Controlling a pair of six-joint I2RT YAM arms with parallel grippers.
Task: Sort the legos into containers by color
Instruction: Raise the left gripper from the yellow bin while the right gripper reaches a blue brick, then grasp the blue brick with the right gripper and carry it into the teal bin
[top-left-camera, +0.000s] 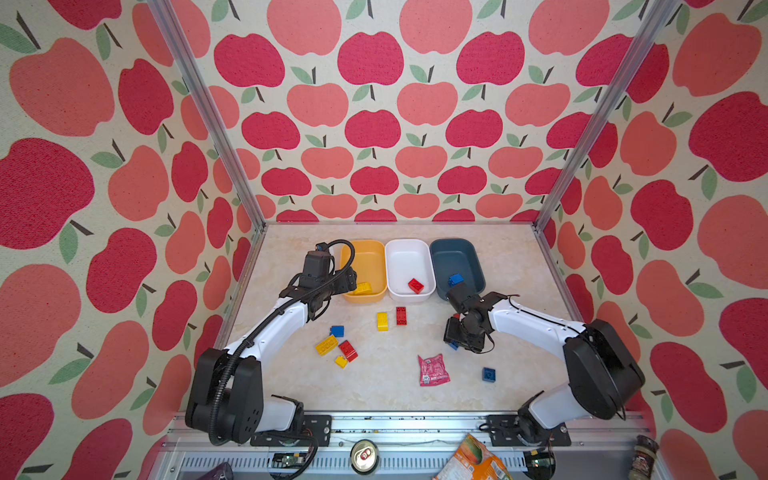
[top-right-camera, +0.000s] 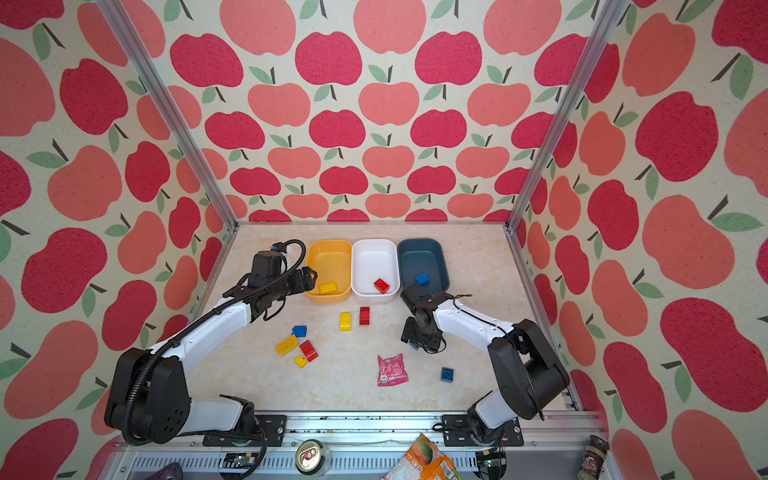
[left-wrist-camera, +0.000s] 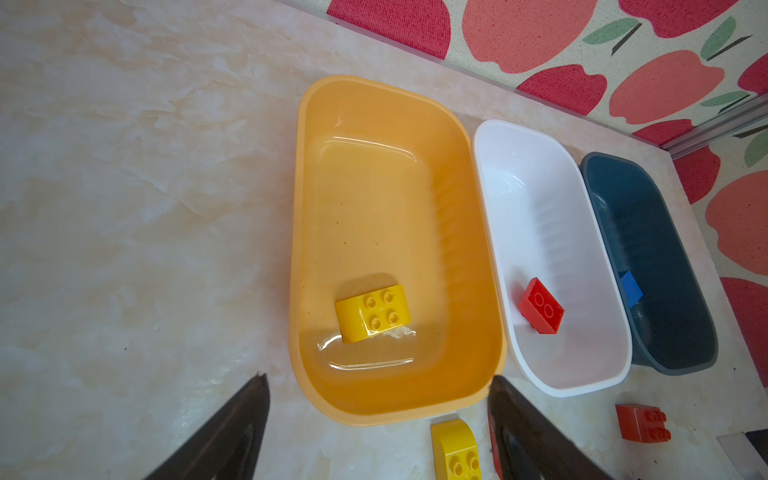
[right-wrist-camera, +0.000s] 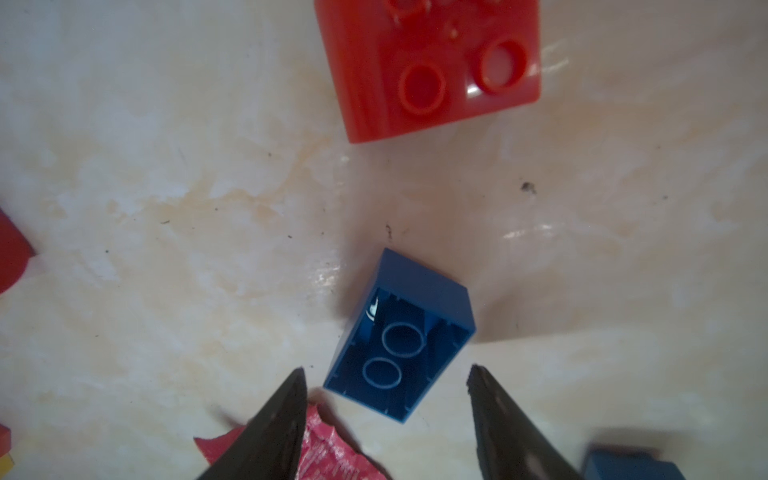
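Three containers stand in a row at the back: yellow-orange (top-left-camera: 368, 259), white (top-left-camera: 408, 259), dark blue-grey (top-left-camera: 454, 257). They hold a yellow lego (left-wrist-camera: 374, 313), a red one (left-wrist-camera: 542, 307) and a blue one (left-wrist-camera: 631, 286). My left gripper (top-left-camera: 348, 283) hangs open at the yellow bin's near corner, nothing between its fingers. My right gripper (right-wrist-camera: 386, 369) points down, open, over a blue lego (right-wrist-camera: 399, 332) lying hollow side up; a red lego (right-wrist-camera: 432, 66) sits just beyond. Loose legos lie mid-table: yellow (top-left-camera: 382, 321), red (top-left-camera: 401, 315), a mixed cluster (top-left-camera: 338, 347), dark blue (top-left-camera: 488, 374).
A crinkled pink snack packet (top-left-camera: 433, 370) lies near the right gripper, its edge under one finger in the right wrist view. Apple-patterned walls close in the table on three sides. A can (top-left-camera: 364, 455), an orange packet (top-left-camera: 473, 461) and a jar (top-left-camera: 643, 455) sit on the front rail.
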